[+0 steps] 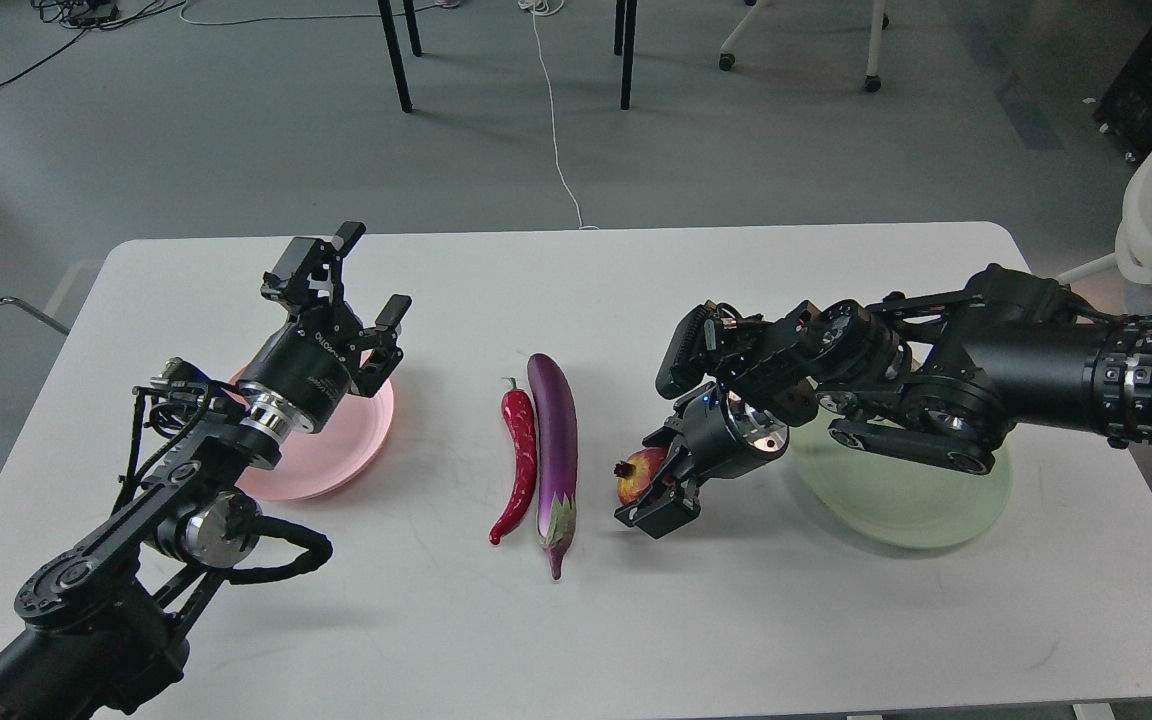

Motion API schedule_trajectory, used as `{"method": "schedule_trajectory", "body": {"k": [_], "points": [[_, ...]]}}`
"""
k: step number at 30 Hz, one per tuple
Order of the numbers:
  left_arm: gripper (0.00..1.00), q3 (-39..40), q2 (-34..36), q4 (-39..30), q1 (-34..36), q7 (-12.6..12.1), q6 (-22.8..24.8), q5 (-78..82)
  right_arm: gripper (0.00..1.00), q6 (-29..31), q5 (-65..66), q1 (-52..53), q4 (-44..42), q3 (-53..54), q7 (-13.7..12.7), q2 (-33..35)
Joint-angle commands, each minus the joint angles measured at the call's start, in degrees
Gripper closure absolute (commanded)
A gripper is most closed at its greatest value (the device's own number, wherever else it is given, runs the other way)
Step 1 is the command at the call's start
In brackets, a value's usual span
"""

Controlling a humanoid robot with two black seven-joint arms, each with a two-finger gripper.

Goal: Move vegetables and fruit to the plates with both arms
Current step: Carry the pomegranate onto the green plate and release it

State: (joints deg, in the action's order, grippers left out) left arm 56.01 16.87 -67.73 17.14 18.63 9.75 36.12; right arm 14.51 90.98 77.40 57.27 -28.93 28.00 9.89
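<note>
Right gripper (658, 480) straddles the dark red round pomegranate (637, 474) on the white counter (576, 620), fingers either side; whether it's clenched, I can't tell. Just left of the pomegranate lie the long purple eggplant (555, 450) and curved red chili pepper (520, 458); left gripper (366, 275) hangs spread, holding nothing.

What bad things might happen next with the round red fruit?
The right pincer straddles the pomegranate, which lies on the table. Being round, it might squirt out and roll. It could bump the nearby eggplant. The arm hides part of the green plate, so the drop-off may be hard to judge.
</note>
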Motion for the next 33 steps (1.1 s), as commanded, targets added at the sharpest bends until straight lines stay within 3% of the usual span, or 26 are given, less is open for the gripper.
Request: {"method": "schedule_trajectory", "body": {"k": [1,3,5,13,20,27,33], "points": [[0.02,0.1,0.3,-0.1,0.0,0.0,0.0,-0.1,0.36,0.0,0.0,0.2,-0.1,-1.4,0.0,-0.1],[0.02,0.1,0.4,-0.1,0.0,0.0,0.0,-0.1,0.46,0.0,0.0,0.4,-0.1,-1.6,0.0,0.3],[0.02,0.1,0.3,-0.1,-0.1,0.0,0.0,0.0,0.5,-0.2,0.0,0.7,0.0,-1.5,0.0,0.8],[0.02,0.0,0.3,-0.2,-0.1,0.0,0.0,0.0,0.49,-2.1,0.0,6.2,3.2,-0.8,0.0,7.7],[0.02,0.0,-0.1,-0.2,-0.1,0.0,-0.1,0.0,0.49,-2.2,1.0,9.6,9.4,-1.2,0.0,19.7],[0.02,0.0,-0.6,-0.2,-0.1,0.0,-0.1,0.0,0.47,-2.1,9.2,6.2,15.0,-1.6,0.0,33.2],[0.02,-0.1,-0.6,-0.3,-0.1,0.0,-0.1,0.0,0.47,-2.2,11.8,3.0,15.7,-1.4,0.0,38.1]]}}
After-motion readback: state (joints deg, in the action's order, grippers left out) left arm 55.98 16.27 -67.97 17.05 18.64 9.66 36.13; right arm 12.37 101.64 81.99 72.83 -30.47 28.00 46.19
